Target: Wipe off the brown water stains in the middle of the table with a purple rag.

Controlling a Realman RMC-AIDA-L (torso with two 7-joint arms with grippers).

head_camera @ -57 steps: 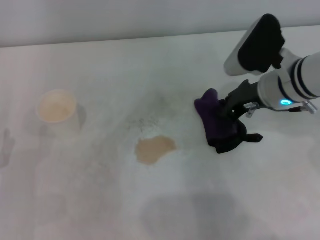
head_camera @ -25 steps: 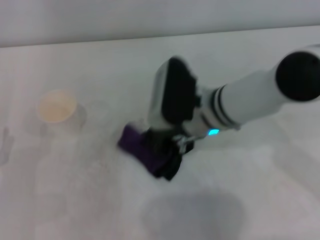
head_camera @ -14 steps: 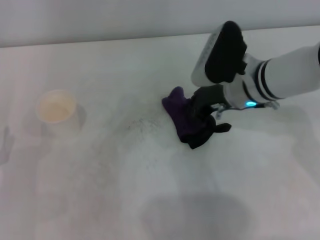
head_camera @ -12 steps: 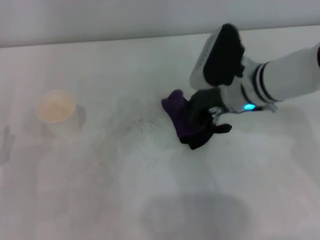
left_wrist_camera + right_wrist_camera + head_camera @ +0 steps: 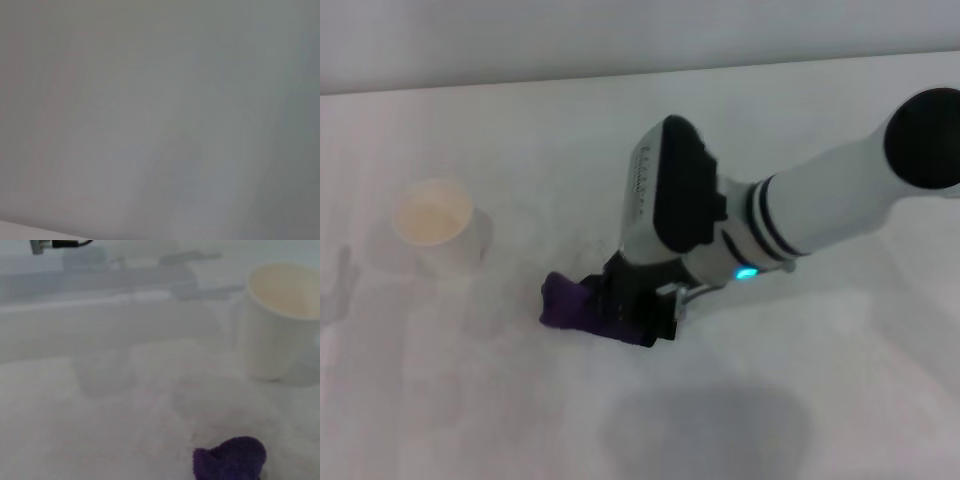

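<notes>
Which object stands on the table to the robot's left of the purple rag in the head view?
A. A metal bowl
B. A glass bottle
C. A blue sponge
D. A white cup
D: in the head view a white cup stands upright on the table, apart from the purple rag that the right gripper presses down.

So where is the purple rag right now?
In the head view the purple rag is on the table near the middle, held down by the right hand, with the cup off to its left.
</notes>
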